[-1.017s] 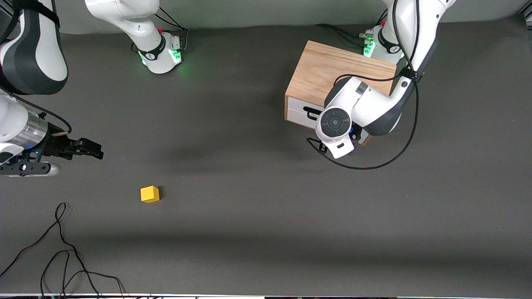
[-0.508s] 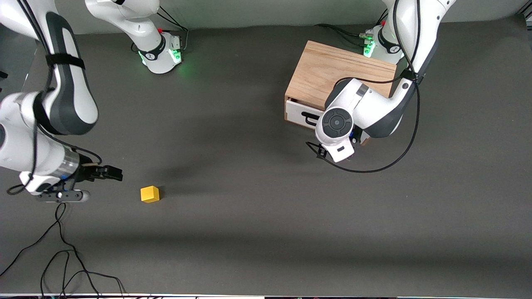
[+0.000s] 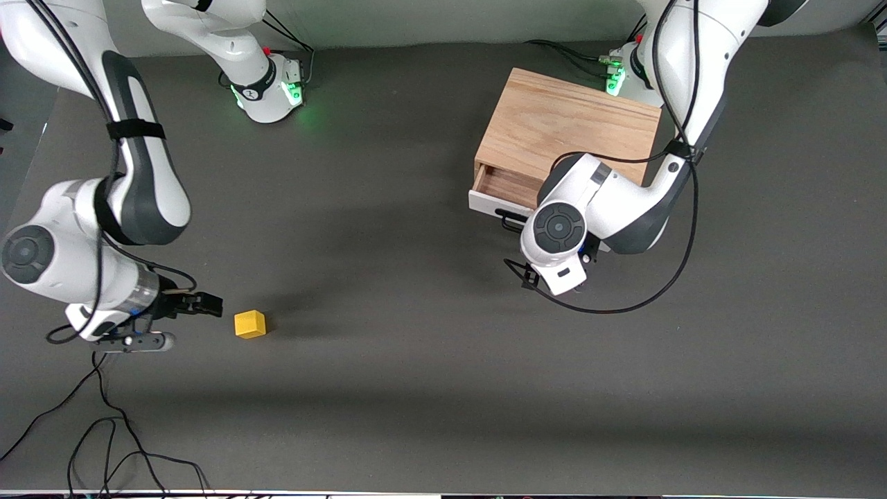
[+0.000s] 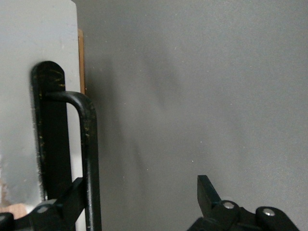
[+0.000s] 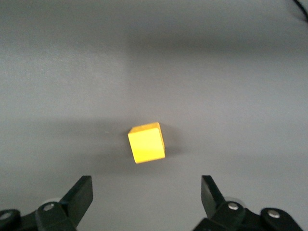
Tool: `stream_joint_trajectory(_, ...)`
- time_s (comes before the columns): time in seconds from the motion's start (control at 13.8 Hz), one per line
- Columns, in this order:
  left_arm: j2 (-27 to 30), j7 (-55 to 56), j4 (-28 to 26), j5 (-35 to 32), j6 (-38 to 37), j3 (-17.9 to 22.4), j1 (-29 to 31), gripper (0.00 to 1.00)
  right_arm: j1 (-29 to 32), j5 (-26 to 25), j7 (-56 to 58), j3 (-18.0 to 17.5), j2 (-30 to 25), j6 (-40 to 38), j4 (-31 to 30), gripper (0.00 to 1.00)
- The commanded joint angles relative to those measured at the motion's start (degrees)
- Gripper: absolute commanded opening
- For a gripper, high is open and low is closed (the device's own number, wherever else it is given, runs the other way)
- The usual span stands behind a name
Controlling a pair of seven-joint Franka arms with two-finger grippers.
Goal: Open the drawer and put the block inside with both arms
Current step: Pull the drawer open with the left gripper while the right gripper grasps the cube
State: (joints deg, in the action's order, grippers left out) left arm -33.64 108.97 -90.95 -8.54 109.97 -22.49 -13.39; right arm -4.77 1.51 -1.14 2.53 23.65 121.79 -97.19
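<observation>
Item 1, drawer (image 3: 500, 190): white front panel with a black bar handle (image 4: 89, 144), set in a light oak cabinet (image 3: 568, 128) at the left arm's end of the table (image 3: 416, 388). It is pulled partly out toward the front camera; a strip of light wood interior shows between the panel and the cabinet body.

Item 2, block (image 3: 249, 324): small bright yellow cube, resting flat on the dark grey table toward the right arm's end, well apart from the cabinet and nearer to the front camera than it. Nothing touches it.

Item 3, left gripper (image 4: 144, 197): low in front of the drawer panel, fingers spread wide. In the left wrist view 1 finger (image 4: 72, 199) lies against the bar of the handle; the other stands apart over bare table. The wrist housing hides the fingers in the front view.

Item 4, right gripper (image 3: 205, 305): high over the table, just beside the block on the side toward the right arm's end. The right wrist view shows its 2 fingers (image 5: 79, 195) spread apart, with the block (image 5: 147, 143) ahead of the gap and not between the tips.

Item 5, black cables (image 3: 104, 430): loose loops on the table near the front edge, at the right arm's end.
</observation>
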Motion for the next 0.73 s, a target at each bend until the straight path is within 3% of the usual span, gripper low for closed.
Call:
stream_joint_trajectory(0.0,-5.2,0.4,8.1,-4.2,2.3,0.6,-0.6,1.0,-1.3,0.7,1.2,0.5,4.0,4.3,0.8,1.0)
stream_joint_trajectory(0.36,-6.3,0.5,10.2,-5.7,5.0,0.6,-0.8,1.0,-2.7,0.0,2.4,0.7,6.5,11.1,-4.9,1.0)
stream_joint_trajectory(0.65,-6.3,0.8,12.5,-5.7,6.6,0.7,-0.6,1.0,-2.2,0.0,5.1,1.1,8.5,14.2,-5.8,1.0)
